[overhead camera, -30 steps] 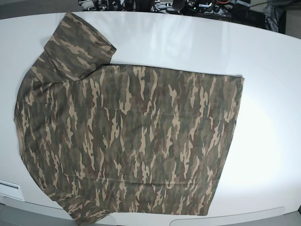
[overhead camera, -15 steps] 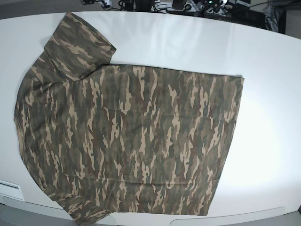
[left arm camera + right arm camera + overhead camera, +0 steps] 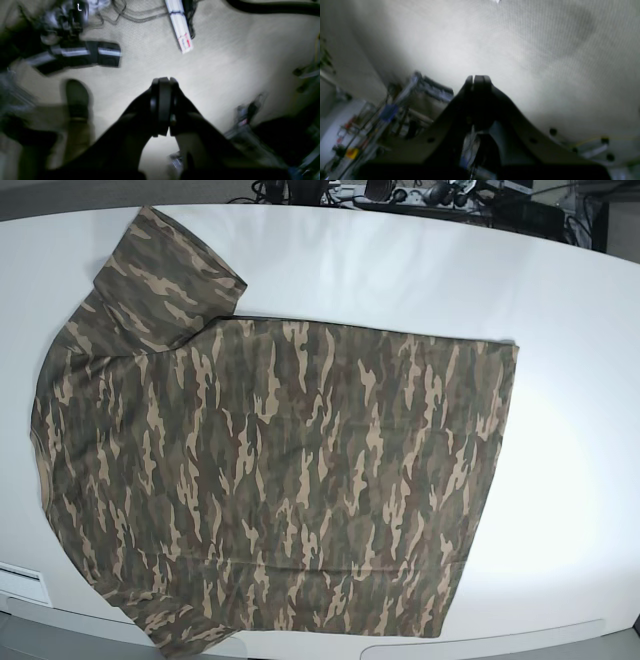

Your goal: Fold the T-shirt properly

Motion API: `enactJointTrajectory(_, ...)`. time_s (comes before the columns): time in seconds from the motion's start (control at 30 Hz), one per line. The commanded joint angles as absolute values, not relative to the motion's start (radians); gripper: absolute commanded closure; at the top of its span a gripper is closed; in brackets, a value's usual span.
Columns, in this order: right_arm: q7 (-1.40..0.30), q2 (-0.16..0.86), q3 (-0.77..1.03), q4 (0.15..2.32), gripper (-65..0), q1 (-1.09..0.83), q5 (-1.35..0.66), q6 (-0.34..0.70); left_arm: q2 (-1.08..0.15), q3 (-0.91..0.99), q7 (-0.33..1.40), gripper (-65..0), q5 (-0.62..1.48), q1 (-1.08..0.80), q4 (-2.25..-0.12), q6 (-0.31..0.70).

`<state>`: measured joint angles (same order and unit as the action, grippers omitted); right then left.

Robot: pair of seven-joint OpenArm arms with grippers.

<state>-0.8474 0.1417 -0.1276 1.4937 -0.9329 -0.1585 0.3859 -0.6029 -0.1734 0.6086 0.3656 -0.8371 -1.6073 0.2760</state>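
Note:
The camouflage T-shirt lies spread flat on the white table in the base view, one sleeve reaching toward the far left corner, the hem on the right. Neither arm shows in the base view. In the left wrist view my left gripper is shut with nothing in it, hanging over a carpeted floor away from the shirt. My right gripper in the right wrist view is also shut and empty, in front of a pale blurred surface.
Cables, a white power strip and a black device lie on the floor under the left gripper. Lab clutter shows at the left of the right wrist view. Equipment lines the far table edge.
The shirt lies unchanged. The clutter seen beyond the far table edge has shifted slightly in the base view.

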Motion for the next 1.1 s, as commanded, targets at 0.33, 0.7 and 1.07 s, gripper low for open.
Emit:
enactJointTrajectory(0.33,-0.842,0.304,-0.123,2.206,0.0,-1.309,-0.058,0.230,-0.754,0.195,0.690,0.0,0.287,-1.116,-2.230,0.286)
enactJointTrajectory(0.7,-0.778,0.369,-0.115,2.356,0.0,-1.309,0.357,0.016,-0.775,0.491,0.624,0.0,0.284,-1.113,-2.356,0.403)
enactJointTrajectory(1.07,-0.743,0.368,-0.013,2.356,0.0,-1.164,0.450,-0.027,-1.036,0.495,0.239,0.0,-0.019,-1.087,-2.220,0.401)
